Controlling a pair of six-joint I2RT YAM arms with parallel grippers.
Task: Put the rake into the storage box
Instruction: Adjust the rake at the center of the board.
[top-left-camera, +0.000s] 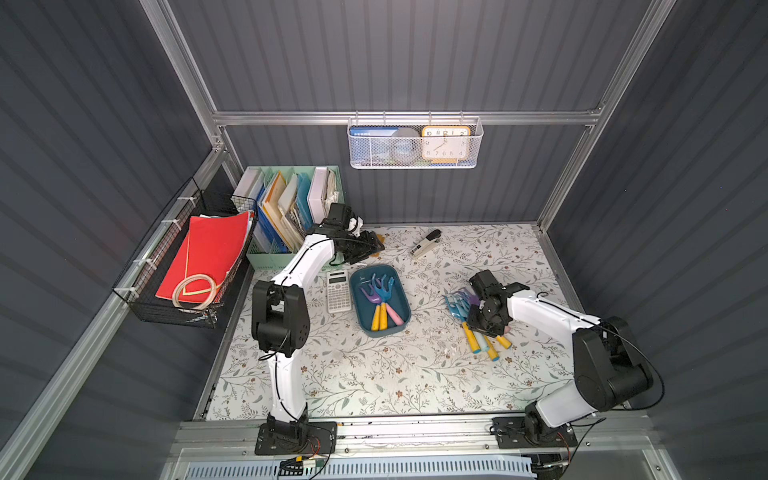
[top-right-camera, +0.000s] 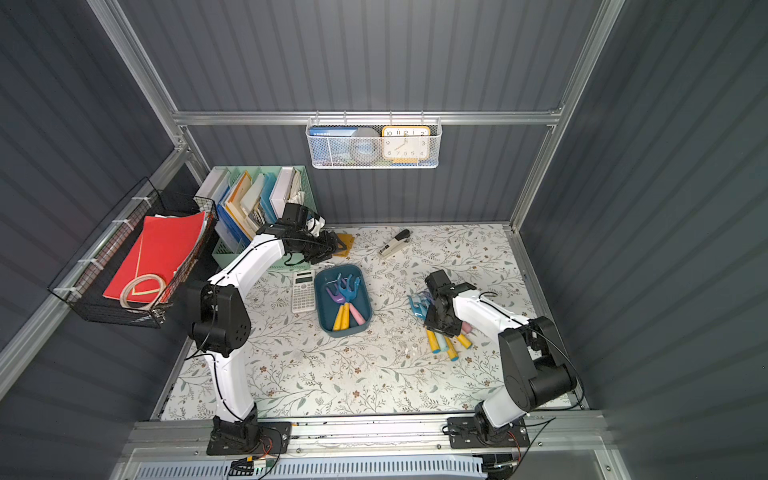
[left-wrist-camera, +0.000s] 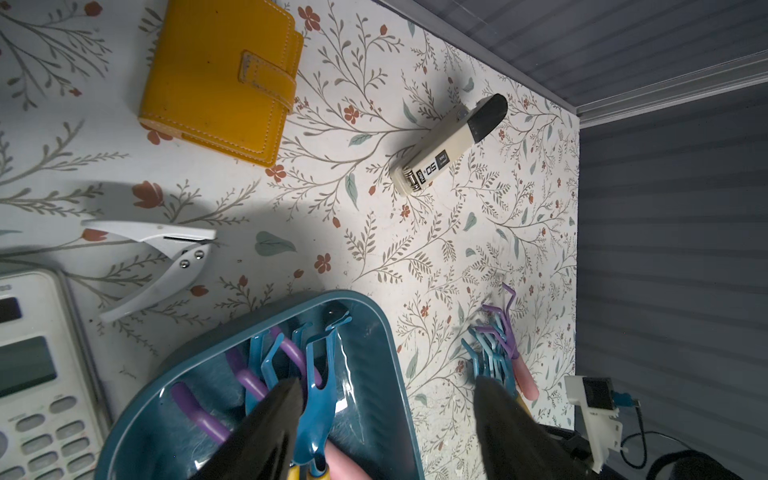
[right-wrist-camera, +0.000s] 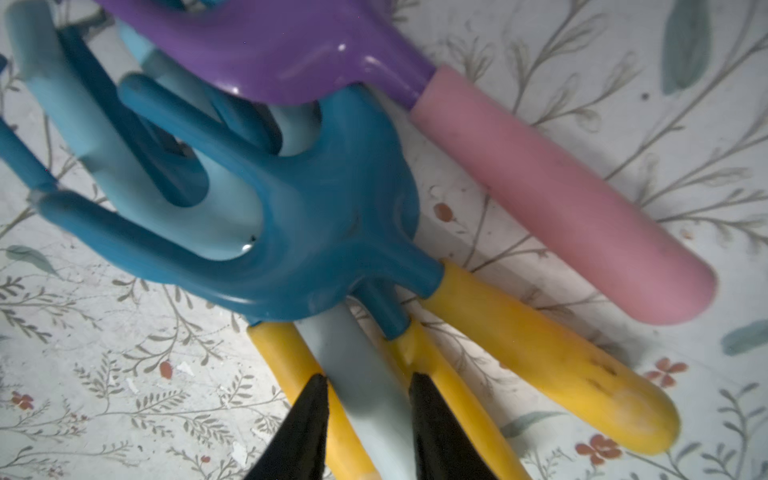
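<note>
1. The right claw (right-wrist-camera: 368, 386) stood narrow around the pale blue handle of a rake (right-wrist-camera: 353, 349) on the table (top-left-camera: 374, 374), well apart from the storage box (top-left-camera: 405, 301); a firm hold could not be told.
2. The left claw (left-wrist-camera: 386, 382) hung wide, empty.
3. Judged step: grasping; next, lifting it free of the other rakes (right-wrist-camera: 332, 208).

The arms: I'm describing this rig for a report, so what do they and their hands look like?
The left arm and right arm have glossy white links, bulky black joint housings and black base plates, with thin black cables running along them. The left hand and right hand have tapered, pointed black fingers.
</note>
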